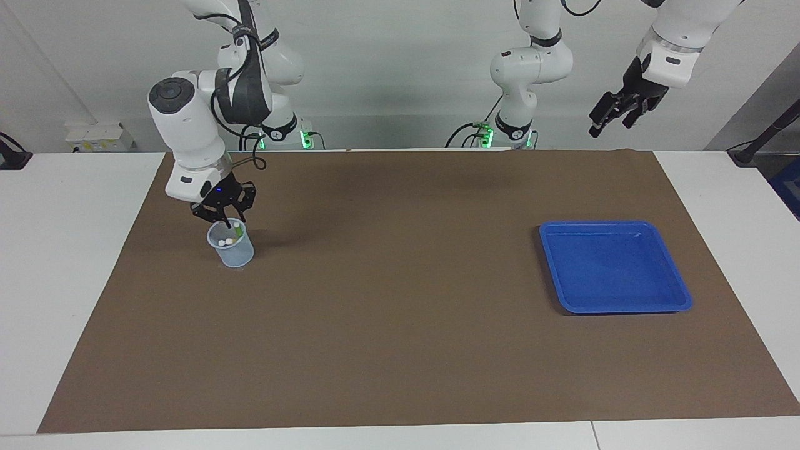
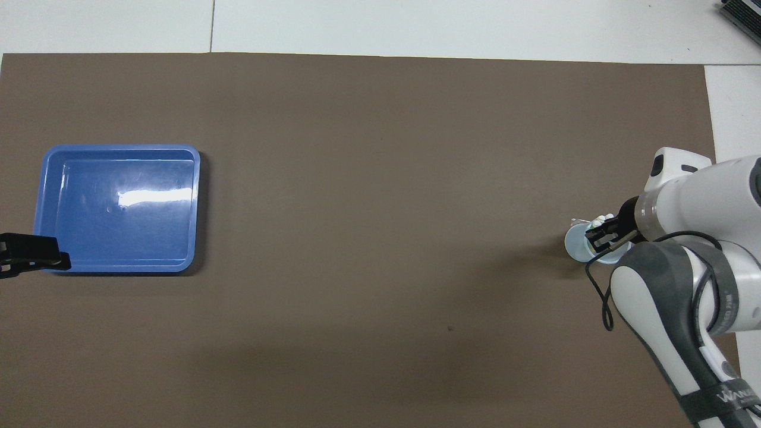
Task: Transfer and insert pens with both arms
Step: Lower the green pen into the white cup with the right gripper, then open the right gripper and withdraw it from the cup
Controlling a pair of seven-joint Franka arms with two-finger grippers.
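A light blue plastic cup (image 1: pixel 232 251) stands on the brown mat toward the right arm's end of the table. Pale cap ends of pens (image 1: pixel 227 240) show inside it. My right gripper (image 1: pixel 224 215) hangs right over the cup's rim, and a bit of the green pen (image 1: pixel 236 232) shows below it inside the cup. Whether it still grips that pen I cannot tell. From overhead the right gripper (image 2: pixel 601 236) covers most of the cup (image 2: pixel 575 245), with white caps (image 2: pixel 601 220) peeking out. My left gripper (image 1: pixel 609 127) is open, empty and raised high near the left arm's base.
A blue tray (image 1: pixel 612 224) with nothing in it lies on the mat toward the left arm's end. In the overhead view the left gripper (image 2: pixel 30 261) pokes in beside the tray (image 2: pixel 119 147). The brown mat (image 1: pixel 400 325) covers most of the white table.
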